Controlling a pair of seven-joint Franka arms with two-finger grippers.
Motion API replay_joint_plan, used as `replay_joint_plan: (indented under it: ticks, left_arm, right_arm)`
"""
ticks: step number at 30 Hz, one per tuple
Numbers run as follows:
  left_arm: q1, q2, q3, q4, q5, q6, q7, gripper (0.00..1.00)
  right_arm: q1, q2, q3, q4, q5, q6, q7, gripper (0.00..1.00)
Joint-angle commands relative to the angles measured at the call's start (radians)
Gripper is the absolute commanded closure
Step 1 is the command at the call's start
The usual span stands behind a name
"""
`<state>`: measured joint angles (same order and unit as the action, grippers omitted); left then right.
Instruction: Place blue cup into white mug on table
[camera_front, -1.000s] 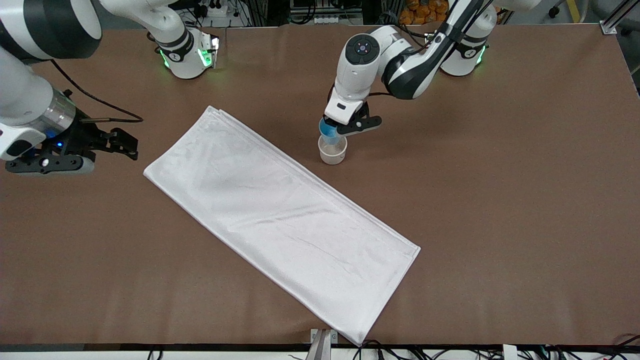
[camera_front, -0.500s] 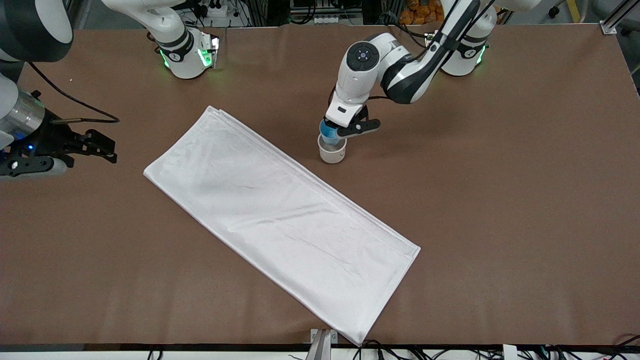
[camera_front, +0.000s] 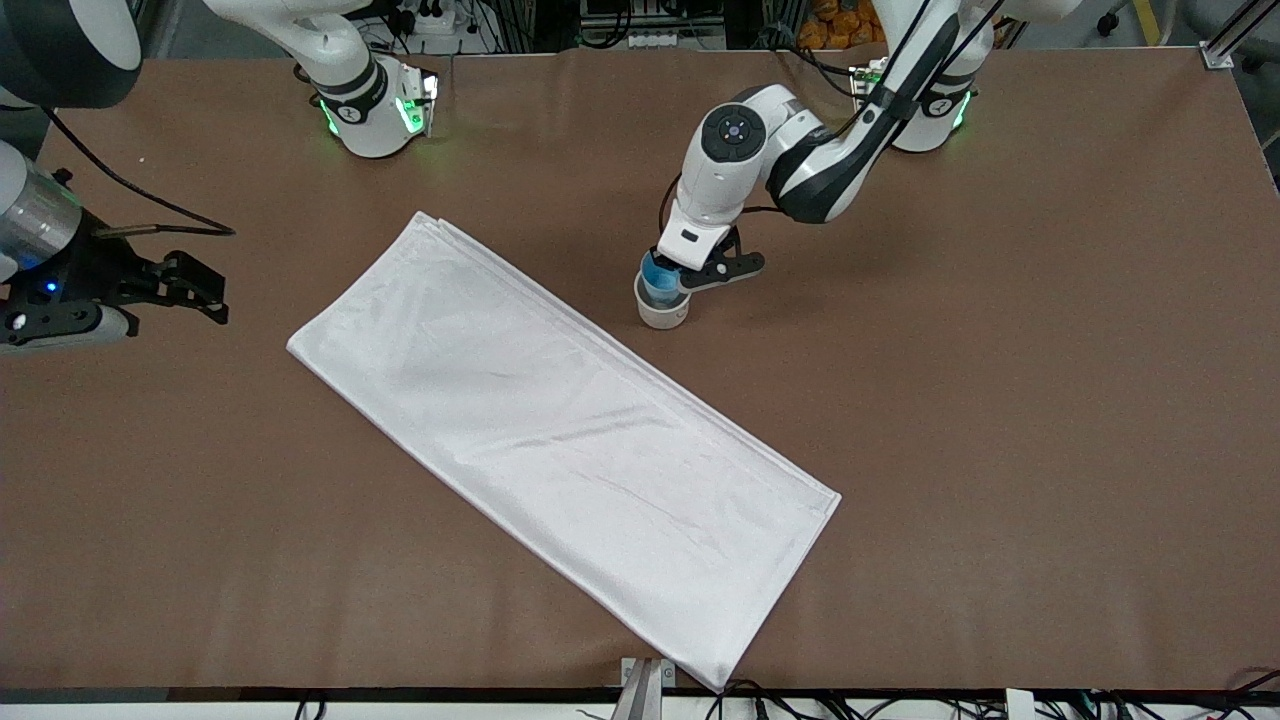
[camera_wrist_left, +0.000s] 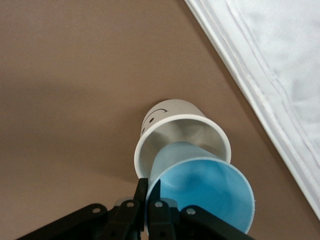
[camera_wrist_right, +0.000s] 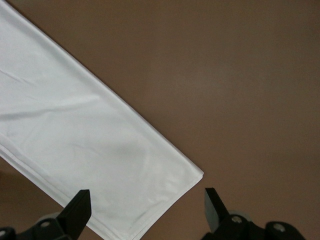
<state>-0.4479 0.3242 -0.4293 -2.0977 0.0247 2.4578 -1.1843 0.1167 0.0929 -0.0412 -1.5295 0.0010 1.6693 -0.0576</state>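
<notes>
The white mug (camera_front: 664, 313) stands upright on the brown table (camera_front: 1000, 400), beside the cloth's long edge. My left gripper (camera_front: 668, 277) is shut on the rim of the blue cup (camera_front: 656, 274), one finger inside and one outside. The cup is tilted and its lower part sits inside the mug's mouth. In the left wrist view the blue cup (camera_wrist_left: 210, 192) leans into the mug (camera_wrist_left: 167, 127), held by my left gripper (camera_wrist_left: 150, 189). A thin black curve shows on the mug's wall. My right gripper (camera_front: 205, 290) is open and empty at the right arm's end of the table.
A long white folded cloth (camera_front: 560, 440) lies slantwise across the middle of the table. Its edge runs close by the mug in the left wrist view (camera_wrist_left: 280, 60). One corner of it lies under my right gripper (camera_wrist_right: 145, 200) in the right wrist view (camera_wrist_right: 75, 135).
My left gripper has come down with the blue cup, which now sits deeper in the mug. My right arm has drawn back toward its end of the table.
</notes>
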Motion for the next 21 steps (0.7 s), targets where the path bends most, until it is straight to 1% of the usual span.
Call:
replay_joint_plan:
  ticks: [1, 6, 11, 15, 16, 17, 19, 20, 21]
  left_arm:
    - [0.009, -0.011, 0.0, 0.004, 0.021, 0.006, -0.012, 1.0]
    - [0.014, -0.002, 0.003, 0.005, 0.03, 0.006, -0.008, 1.0]
    - [0.018, 0.021, 0.003, 0.016, 0.064, 0.006, -0.017, 1.0]
    - [0.02, 0.038, 0.004, 0.03, 0.064, 0.006, -0.017, 1.0]
    - [0.021, 0.038, 0.004, 0.034, 0.064, 0.006, -0.014, 0.93]
    - [0.025, 0.041, 0.006, 0.039, 0.064, 0.006, -0.002, 0.65]
    - [0.037, 0.053, 0.006, 0.045, 0.067, 0.006, 0.011, 0.25]
    - [0.035, 0.053, 0.006, 0.047, 0.067, 0.006, 0.014, 0.09]
    - [0.034, 0.053, 0.006, 0.048, 0.067, 0.006, 0.015, 0.0]
  right_arm:
    - [-0.025, 0.007, 0.018, 0.005, -0.015, -0.013, -0.016, 0.0]
    - [-0.026, 0.016, 0.017, 0.008, -0.018, -0.005, -0.015, 0.0]
    - [-0.04, 0.018, 0.015, 0.008, -0.018, -0.002, -0.016, 0.0]
    - [-0.045, 0.018, 0.015, 0.009, -0.018, -0.002, -0.016, 0.0]
    - [-0.045, 0.018, 0.015, 0.009, -0.018, -0.002, -0.016, 0.0]
    - [-0.045, 0.018, 0.015, 0.009, -0.018, -0.002, -0.016, 0.0]
    - [-0.045, 0.019, 0.015, 0.011, -0.018, -0.002, -0.016, 0.0]
    - [-0.045, 0.019, 0.015, 0.011, -0.018, 0.0, -0.016, 0.0]
    - [-0.045, 0.021, 0.015, 0.011, -0.018, 0.0, -0.015, 0.0]
